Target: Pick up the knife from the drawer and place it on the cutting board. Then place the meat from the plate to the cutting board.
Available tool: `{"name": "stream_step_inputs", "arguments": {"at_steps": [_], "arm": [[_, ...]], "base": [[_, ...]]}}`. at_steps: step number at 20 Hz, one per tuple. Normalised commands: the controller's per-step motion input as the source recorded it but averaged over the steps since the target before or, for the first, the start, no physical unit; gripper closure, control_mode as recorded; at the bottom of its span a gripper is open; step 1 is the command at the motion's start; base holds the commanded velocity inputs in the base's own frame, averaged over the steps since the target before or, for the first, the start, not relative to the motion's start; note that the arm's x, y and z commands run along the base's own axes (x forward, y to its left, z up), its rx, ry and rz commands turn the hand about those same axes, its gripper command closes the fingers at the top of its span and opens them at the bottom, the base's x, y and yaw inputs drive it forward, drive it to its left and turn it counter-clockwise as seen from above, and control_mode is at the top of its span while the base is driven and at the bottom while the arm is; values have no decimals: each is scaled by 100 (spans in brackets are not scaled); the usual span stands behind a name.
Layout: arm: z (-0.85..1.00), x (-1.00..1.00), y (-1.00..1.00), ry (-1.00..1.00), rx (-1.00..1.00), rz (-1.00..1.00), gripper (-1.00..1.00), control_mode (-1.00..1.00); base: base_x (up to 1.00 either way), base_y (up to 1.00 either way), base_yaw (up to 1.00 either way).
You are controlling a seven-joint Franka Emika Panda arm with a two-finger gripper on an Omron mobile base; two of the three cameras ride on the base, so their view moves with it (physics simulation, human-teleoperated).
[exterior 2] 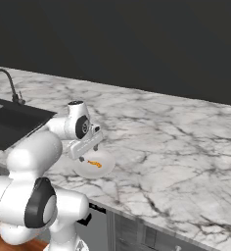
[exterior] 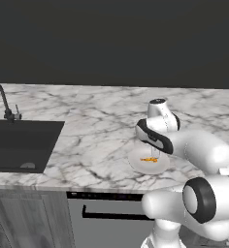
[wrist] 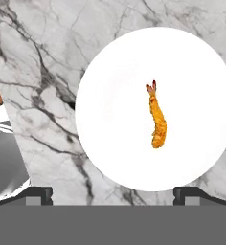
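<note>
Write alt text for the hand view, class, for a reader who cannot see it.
A round white plate lies on a grey-veined marble counter, seen from straight above. A small orange-yellow curved piece of meat lies on the plate, near its middle. The open gripper hovers above, its two dark fingertips rising at the bottom edge of the picture.

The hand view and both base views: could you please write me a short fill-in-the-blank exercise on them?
1. The meat lies on the round white ____.
2. The end effector hangs above the plate with its jaws ____.
3. The plate stands on the ____ counter.
4. Set into the counter is a black ____.

Missing words: plate; open; marble; sink
</note>
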Motion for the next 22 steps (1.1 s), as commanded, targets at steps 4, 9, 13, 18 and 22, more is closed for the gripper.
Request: {"name": "stream_step_inputs", "arguments": {"at_steps": [4, 9, 13, 18, 22], "arm": [[-35, 1, 1, 0, 0, 0, -100, -100], [-23, 10, 2, 0, 0, 0, -100, -100], [-16, 21, 0, 0, 0, 0, -100, -100], [-10, 31, 0, -1, 0, 0, -100, -100], [-11, 30, 0, 0, 0, 0, -100, -100]], "base": [[0, 0, 0], [0, 0, 0], [0, 0, 0], [0, 0, 0], [0, 0, 0]]}}
